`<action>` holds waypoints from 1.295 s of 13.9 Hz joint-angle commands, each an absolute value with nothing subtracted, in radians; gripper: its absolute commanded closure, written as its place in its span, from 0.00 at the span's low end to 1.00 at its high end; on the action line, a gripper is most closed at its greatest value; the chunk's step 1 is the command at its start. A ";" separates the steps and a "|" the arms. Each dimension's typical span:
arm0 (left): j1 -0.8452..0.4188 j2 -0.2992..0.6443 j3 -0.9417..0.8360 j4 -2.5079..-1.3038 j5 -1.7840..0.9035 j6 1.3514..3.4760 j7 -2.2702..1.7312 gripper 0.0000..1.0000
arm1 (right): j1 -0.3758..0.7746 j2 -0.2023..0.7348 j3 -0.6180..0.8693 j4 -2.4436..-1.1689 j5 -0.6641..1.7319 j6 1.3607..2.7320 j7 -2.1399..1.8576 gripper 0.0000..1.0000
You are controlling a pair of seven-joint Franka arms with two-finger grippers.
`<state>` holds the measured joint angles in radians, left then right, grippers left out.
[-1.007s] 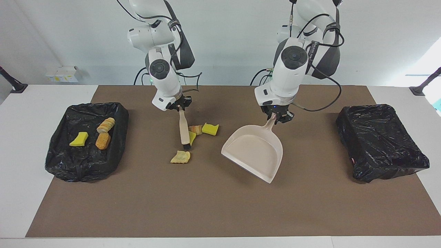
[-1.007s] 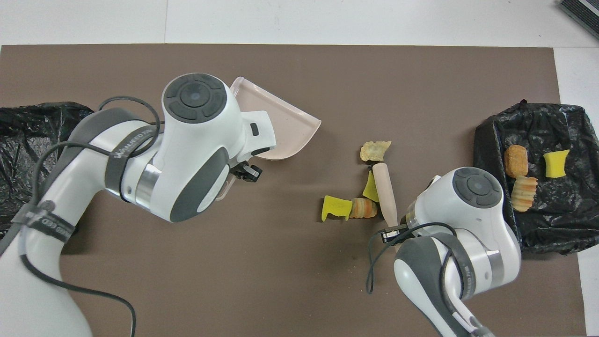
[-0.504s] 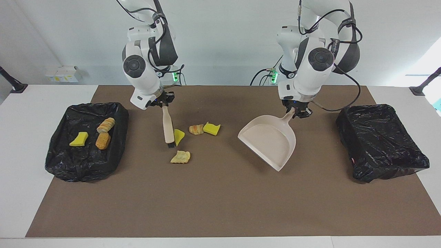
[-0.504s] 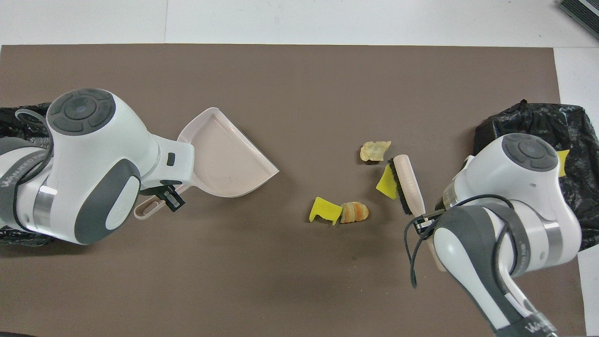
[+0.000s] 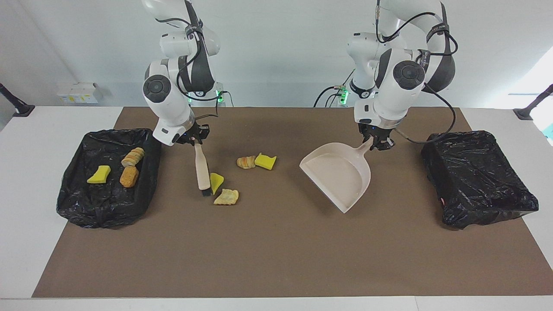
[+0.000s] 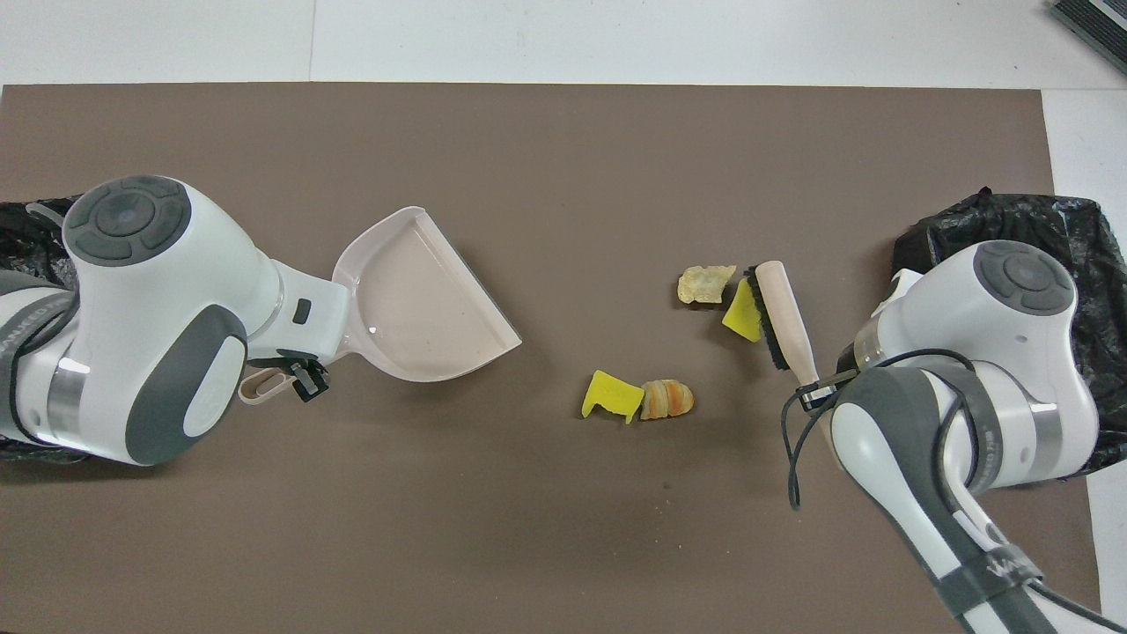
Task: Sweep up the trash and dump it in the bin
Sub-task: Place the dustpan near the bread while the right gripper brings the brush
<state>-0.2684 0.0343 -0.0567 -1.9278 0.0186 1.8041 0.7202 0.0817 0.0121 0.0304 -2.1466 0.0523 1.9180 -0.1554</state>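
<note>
My right gripper (image 5: 193, 139) is shut on the beige brush's handle (image 5: 200, 166). The bristles are down on the mat against a yellow sponge piece (image 5: 215, 181), which lies next to a tan chunk (image 5: 227, 197). A bread chunk (image 5: 245, 162) and a second yellow sponge (image 5: 265, 161) lie together nearer the robots. In the overhead view the brush (image 6: 784, 313) touches the yellow piece (image 6: 742, 313) beside the tan chunk (image 6: 704, 283). My left gripper (image 5: 375, 142) is shut on the beige dustpan (image 5: 341, 172) by its handle. The pan is empty and tilted, apart from the trash.
A black-lined bin (image 5: 77, 207) at the right arm's end holds a yellow sponge (image 5: 98, 174) and two bread chunks (image 5: 128, 176). A second black-lined bin (image 5: 475, 177) stands at the left arm's end with no trash showing in it. A brown mat (image 5: 276, 250) covers the table.
My right gripper moved the brush toward the right arm's end and pushed one yellow piece up to the tan chunk. My left gripper carried the dustpan toward the left arm's end.
</note>
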 commanded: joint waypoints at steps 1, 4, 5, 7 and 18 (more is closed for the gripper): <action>-0.267 -0.043 -0.063 -2.034 0.040 1.871 0.775 1.00 | 0.040 0.066 0.041 -2.143 0.046 1.980 -0.199 1.00; -0.281 -0.061 -0.067 -2.098 0.049 1.887 0.799 1.00 | 0.095 0.078 0.046 -2.146 0.064 2.000 -0.184 1.00; -0.307 -0.077 -0.067 -2.133 0.051 1.893 0.813 1.00 | 0.116 0.080 0.046 -2.149 0.067 2.002 -0.183 1.00; -0.345 -0.115 -0.067 -2.201 0.084 1.951 0.816 1.00 | 0.153 0.072 0.046 -2.166 0.113 2.002 -0.173 1.00; -0.429 -0.153 -0.072 -2.352 0.107 2.088 0.732 1.00 | 0.365 0.049 0.046 -2.267 0.198 2.089 0.070 1.00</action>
